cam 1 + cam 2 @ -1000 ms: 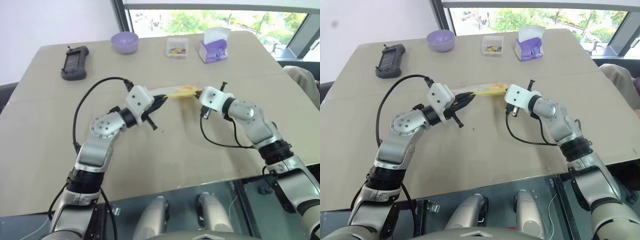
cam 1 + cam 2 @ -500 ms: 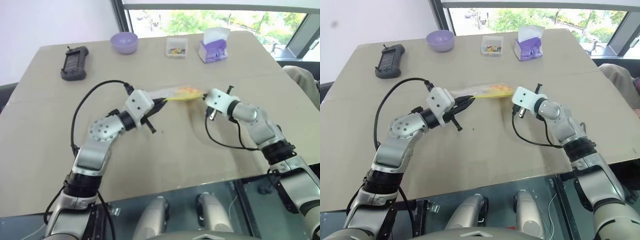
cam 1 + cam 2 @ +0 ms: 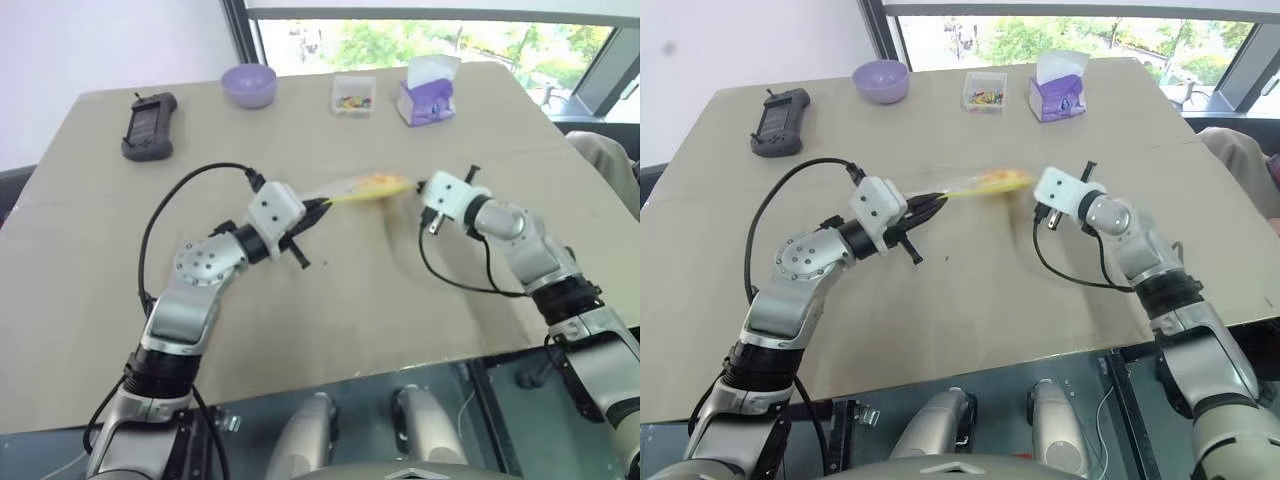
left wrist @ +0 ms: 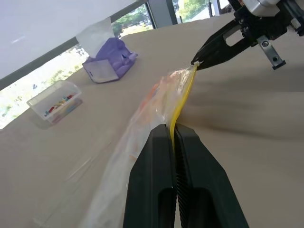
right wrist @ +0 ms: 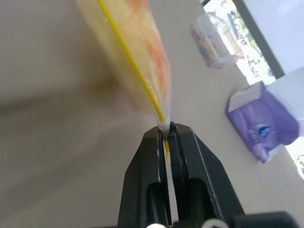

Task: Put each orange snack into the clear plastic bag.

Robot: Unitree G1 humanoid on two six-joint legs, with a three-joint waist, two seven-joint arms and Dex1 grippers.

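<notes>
The counter (image 3: 300,330) is a broad, matte tan slab with a faint seam running across it; its near half lies bare, and its far edge meets a window. Above the middle of it, the clear plastic bag (image 4: 156,102) hangs stretched between the 2 arms, a thin, glossy, crinkled film with a yellow seal strip along its upper edge. The left end effector (image 4: 173,130) has its 2 black fingers pressed narrow on that strip at one end, and the right end effector (image 5: 166,129) is pinched tight on a small white tab at the other end. An orange snack (image 3: 378,184) shows as a soft orange-yellow mass inside the film, near the right end effector; its surface pattern cannot be made out. Along the far edge stand a black handheld device (image 3: 148,124) with a screen, well apart at the left corner, a smooth round lilac bowl (image 3: 248,84), a purple tissue box (image 3: 427,98) with a white sheet sticking up, and a small clear box (image 3: 353,95) of coloured candies between bowl and tissue box.
</notes>
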